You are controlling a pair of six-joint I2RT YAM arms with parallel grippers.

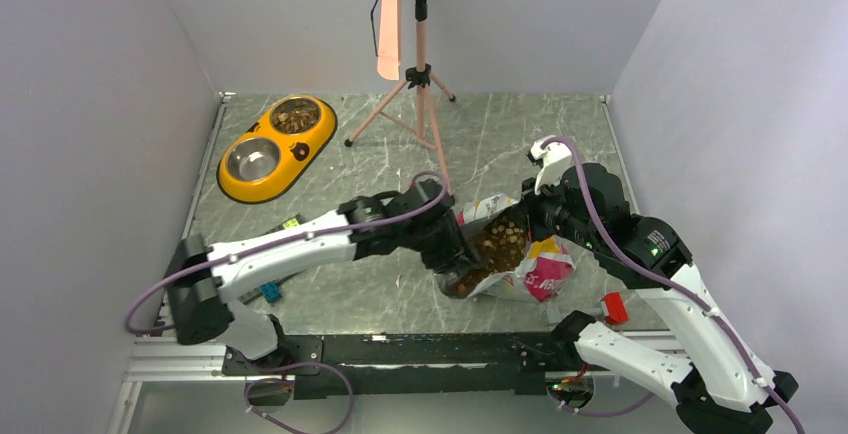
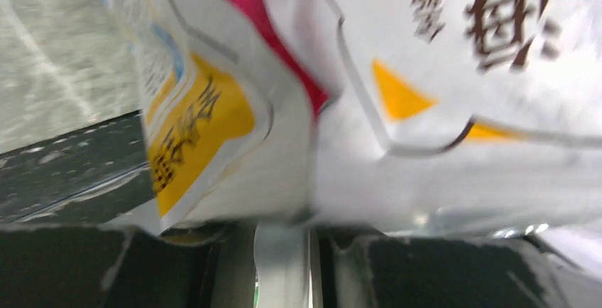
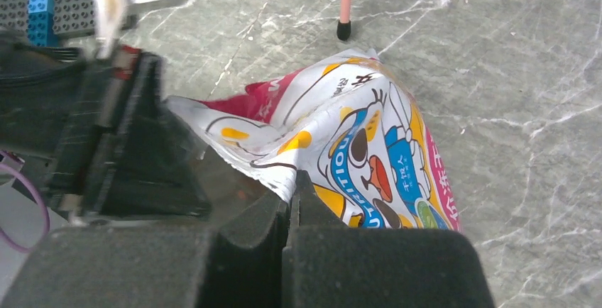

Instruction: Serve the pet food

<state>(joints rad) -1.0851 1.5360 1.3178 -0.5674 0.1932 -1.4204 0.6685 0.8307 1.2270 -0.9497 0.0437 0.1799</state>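
The pet food [image 1: 503, 238] shows as brown kibble inside the open mouth of a cartoon-printed bag [image 1: 535, 272] lying mid-table. More kibble fills the far steel bowl [image 1: 295, 115] of the yellow double dish [image 1: 300, 150]; the near bowl [image 1: 252, 159] is bare. My right gripper [image 3: 291, 193] is shut, pinching the bag's [image 3: 369, 145] torn upper edge, and it sits at the bag's far right side [image 1: 530, 216]. My left gripper [image 1: 452, 251] is at the bag's left side, shut on a pale handle [image 2: 281, 265] of what looks like a clear scoop [image 1: 462, 280]. The bag [image 2: 397, 109] fills the left wrist view.
A pink tripod [image 1: 421, 79] stands behind the bag, one foot [image 3: 344, 31] close to it. Small blue [image 1: 270, 292] and green [image 1: 291, 222] bricks lie by the left arm, and a red piece [image 1: 614, 307] by the right base. White walls close in on three sides.
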